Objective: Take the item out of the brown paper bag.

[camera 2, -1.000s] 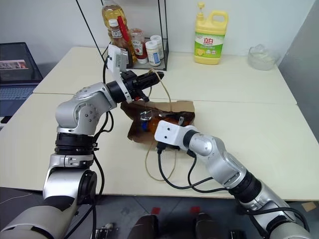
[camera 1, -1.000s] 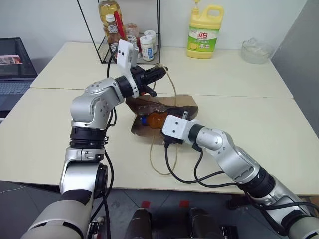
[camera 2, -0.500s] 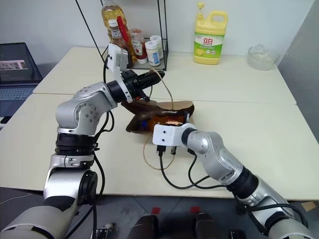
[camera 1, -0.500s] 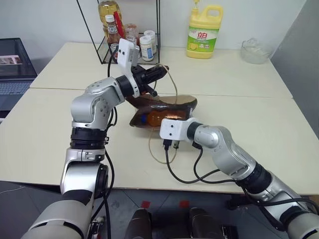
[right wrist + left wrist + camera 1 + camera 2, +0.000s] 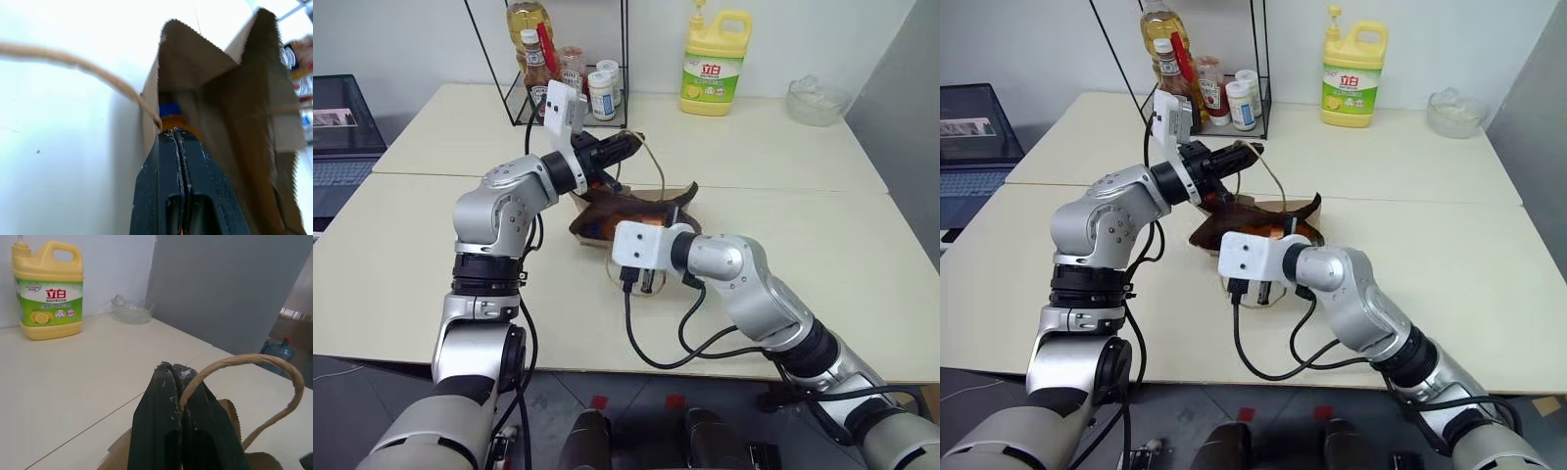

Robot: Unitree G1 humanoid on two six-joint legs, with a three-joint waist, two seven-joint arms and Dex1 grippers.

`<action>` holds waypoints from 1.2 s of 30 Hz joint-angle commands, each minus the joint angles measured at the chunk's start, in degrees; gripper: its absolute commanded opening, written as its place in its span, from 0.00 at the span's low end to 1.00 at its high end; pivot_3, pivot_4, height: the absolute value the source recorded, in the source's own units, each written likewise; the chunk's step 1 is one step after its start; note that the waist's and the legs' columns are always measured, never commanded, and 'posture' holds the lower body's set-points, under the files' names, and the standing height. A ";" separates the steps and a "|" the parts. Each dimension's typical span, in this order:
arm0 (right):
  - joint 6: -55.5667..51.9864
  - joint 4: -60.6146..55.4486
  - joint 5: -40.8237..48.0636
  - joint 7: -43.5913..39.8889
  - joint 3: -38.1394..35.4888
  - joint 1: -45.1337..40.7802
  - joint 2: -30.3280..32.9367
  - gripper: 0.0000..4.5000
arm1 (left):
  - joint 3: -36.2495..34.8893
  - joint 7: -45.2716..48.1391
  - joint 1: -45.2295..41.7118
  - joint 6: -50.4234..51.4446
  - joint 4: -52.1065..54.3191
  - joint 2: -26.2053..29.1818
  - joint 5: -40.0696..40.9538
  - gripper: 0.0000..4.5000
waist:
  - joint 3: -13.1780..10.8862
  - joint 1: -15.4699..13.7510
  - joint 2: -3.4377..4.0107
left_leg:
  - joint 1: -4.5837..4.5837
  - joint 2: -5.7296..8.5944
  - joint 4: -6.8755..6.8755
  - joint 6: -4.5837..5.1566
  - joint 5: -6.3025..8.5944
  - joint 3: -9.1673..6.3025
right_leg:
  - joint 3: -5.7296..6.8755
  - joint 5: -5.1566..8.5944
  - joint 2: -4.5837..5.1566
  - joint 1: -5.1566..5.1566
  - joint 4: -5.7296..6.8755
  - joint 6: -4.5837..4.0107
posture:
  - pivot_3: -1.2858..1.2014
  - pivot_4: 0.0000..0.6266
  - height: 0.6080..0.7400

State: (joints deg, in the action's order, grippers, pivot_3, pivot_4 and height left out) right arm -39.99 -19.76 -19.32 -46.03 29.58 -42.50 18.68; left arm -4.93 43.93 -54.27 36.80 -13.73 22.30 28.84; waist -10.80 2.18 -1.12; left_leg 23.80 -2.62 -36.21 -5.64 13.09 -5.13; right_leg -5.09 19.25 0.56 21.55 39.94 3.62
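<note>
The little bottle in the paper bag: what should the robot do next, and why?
Probably open the right gripper and ease it in around the bottle. Its fingers are shut at the mouth of the brown paper bag, so they cannot take the bottle, whose blue cap sits just beyond them inside. The left gripper pinches the twine handle, holding the bag up.

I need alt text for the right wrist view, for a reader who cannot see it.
The right gripper, fingers shut, points into the open mouth of the brown paper bag, where the blue cap and orange body of the bottle show. A twine handle crosses the pale table.
</note>
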 commanded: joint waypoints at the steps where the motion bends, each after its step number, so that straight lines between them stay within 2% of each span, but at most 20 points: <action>1: -6.12 -4.07 4.99 -1.52 -7.13 -0.95 -0.55 0.01 | -1.25 -0.19 -0.10 -1.12 2.71 0.09 0.70 0.00 | 0.00 0.02 0.00 | 0.00 0.00 0.00 0.00 0.00 0.00 | 0.00 0.00 0.00 0.00 0.00 0.00 | 0.52 0.24 1.00; 6: -12.43 -4.54 10.27 -0.97 -13.23 -2.11 -0.39 0.01 | -1.30 -0.16 0.00 -0.98 2.85 0.28 0.75 0.00 | 0.00 0.18 0.00 | -0.01 0.00 0.00 0.01 0.00 0.00 | 0.00 0.00 -0.01 0.01 0.01 0.00 | 0.52 0.24 1.00; 11: -10.32 -1.02 11.42 2.70 -13.38 -2.93 -0.88 0.01 | -1.11 -0.13 -0.47 -1.22 2.35 0.04 0.60 0.00 | 0.00 0.27 0.00 | 0.00 0.00 0.01 0.01 0.00 0.01 | -0.01 0.00 -0.01 0.01 0.02 0.00 | 0.52 0.24 1.00; 15: -7.94 1.05 11.78 4.58 -12.10 -3.46 -0.95 0.19 | -1.04 -0.02 -0.61 -1.32 2.24 0.07 0.53 0.00 | 0.00 0.40 0.00 | 0.00 0.00 0.01 0.02 0.00 0.01 | -0.01 0.00 -0.01 0.02 0.02 0.00 | 0.52 0.24 1.00; 21: 1.11 4.71 7.08 8.77 -8.38 -3.11 2.32 0.64 | -1.15 -0.15 -0.32 -1.16 2.70 0.26 0.57 0.00 | 0.00 0.42 0.00 | 0.00 0.00 0.01 0.02 0.00 0.02 | -0.01 0.00 0.00 0.01 0.02 0.00 | 0.52 0.24 1.00; 31: 5.25 2.72 7.17 7.63 -5.00 -0.40 2.20 0.64 | -1.16 -0.49 0.07 -1.18 3.11 0.26 0.57 0.00 | 0.00 0.65 0.00 | 0.00 0.00 0.01 0.01 -0.01 0.01 | -0.01 0.00 0.00 0.02 0.02 0.00 | 0.52 0.24 1.00; 36: 3.08 0.39 8.87 4.92 -3.29 1.54 1.79 0.64 | -1.15 -0.73 0.19 -1.10 3.48 0.29 0.66 0.00 | 0.00 0.72 0.00 | 0.00 0.00 0.01 0.01 -0.01 0.01 | -0.01 0.00 0.00 0.01 0.02 0.00 | 0.52 0.24 1.00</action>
State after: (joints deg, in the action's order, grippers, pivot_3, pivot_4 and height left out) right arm -36.40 -16.60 -11.65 -39.94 25.94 -41.33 20.72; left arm -4.95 43.23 -53.84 36.80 -13.25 22.33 28.90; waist -10.80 2.91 -1.12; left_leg 23.80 -2.62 -36.20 -5.62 13.08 -5.13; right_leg -5.09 19.24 0.56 21.56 39.96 3.62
